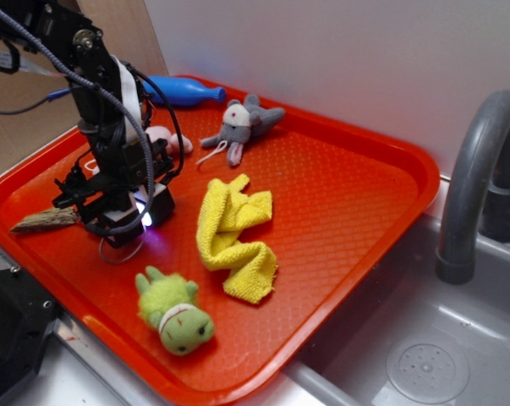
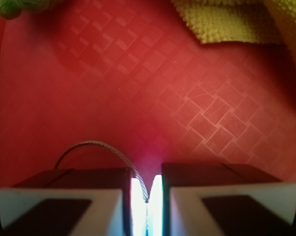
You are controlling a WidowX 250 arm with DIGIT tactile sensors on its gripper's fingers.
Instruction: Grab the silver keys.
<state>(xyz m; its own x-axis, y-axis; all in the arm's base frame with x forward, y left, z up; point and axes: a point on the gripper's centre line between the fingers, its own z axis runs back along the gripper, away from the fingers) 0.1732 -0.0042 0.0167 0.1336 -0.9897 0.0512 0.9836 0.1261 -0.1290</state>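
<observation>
Red plastic, stamped with a woven pattern, fills the tray [image 1: 356, 178] under me. My hand [image 1: 123, 222] is low over its left part, and in the wrist view its fingers [image 2: 64, 196] stand close together with only a thin bright gap, pinching the wire ring of the silver keys [image 2: 101, 150]; the ring loops out to the left (the keys themselves are hidden beneath me). From outside, a thin wire loop shows on the tray just below my hand. A brown wood chip [image 1: 43, 221] lies just to the left. A yellow cloth [image 1: 232, 237] is crumpled near the tray's middle, a green plush toy [image 1: 174, 311] sits toward the front edge, and a grey plush mouse [image 1: 242, 123] lies at the back, near a blue bowling pin [image 1: 183, 91].
</observation>
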